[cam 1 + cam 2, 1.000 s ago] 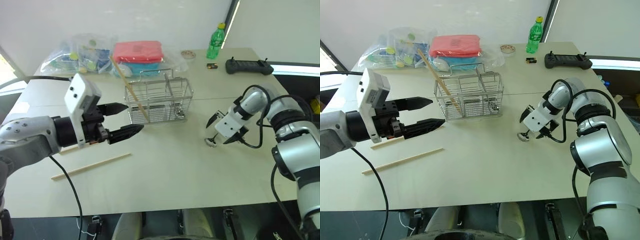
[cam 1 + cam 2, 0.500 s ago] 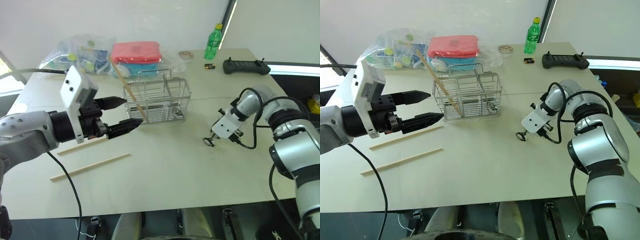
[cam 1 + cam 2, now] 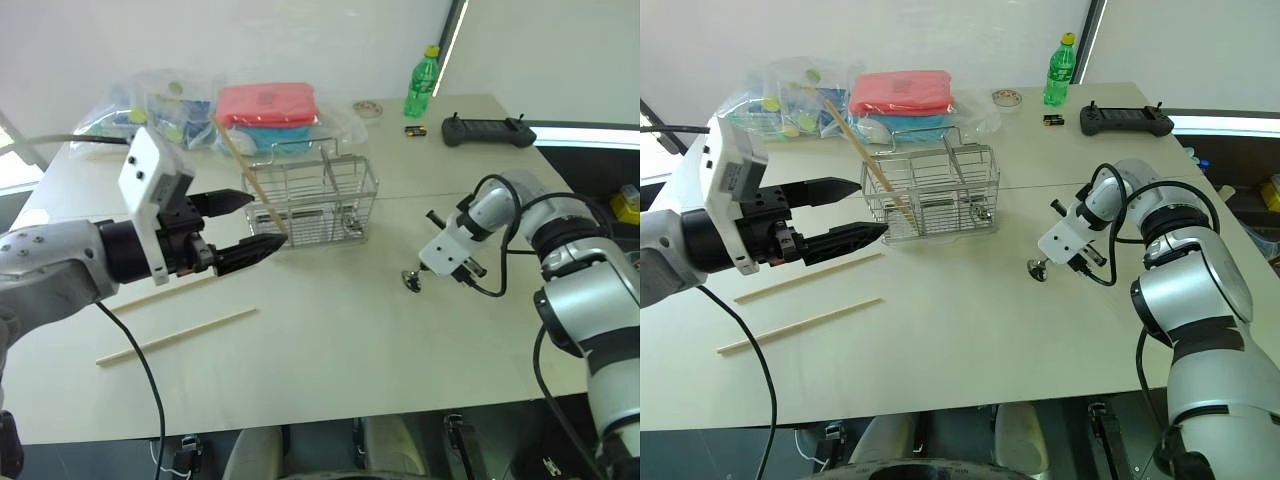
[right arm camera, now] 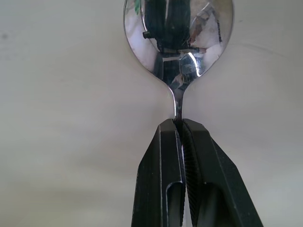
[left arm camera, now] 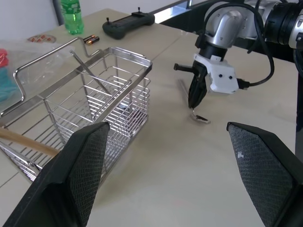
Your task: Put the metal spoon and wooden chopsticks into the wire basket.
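head views: right gripper [image 3: 418, 277] pressed together on the metal spoon [image 3: 410, 282], pinching the handle just above the bowl; bowl sits at the table [image 3: 330, 370] surface, right of the wire basket [image 3: 312, 200] and apart from it. left gripper [image 3: 245, 224] spread wide, empty, hovering just left of the basket. one of the wooden chopsticks [image 3: 252, 187] leans in the basket's left end, top sticking out past the rim; two more [image 3: 175, 335] lie flat on the table near the left arm

left wrist: left fingers [image 5: 83, 163] well apart, nothing between. basket close by, chopstick end poking through its grid. right gripper beyond, pointing steeply down on the spoon, handle slanting away behind it

right wrist: fingertips [image 4: 166, 135] clamped on the spoon's thin neck, bowl just ahead

handling guess: spoon is light, stiff, polished, so it may swivel or slip in a neck pinch; firm grip, slow lift. chopsticks light, rigid, very thin, lying flat; pinch near the middle so they don't tip
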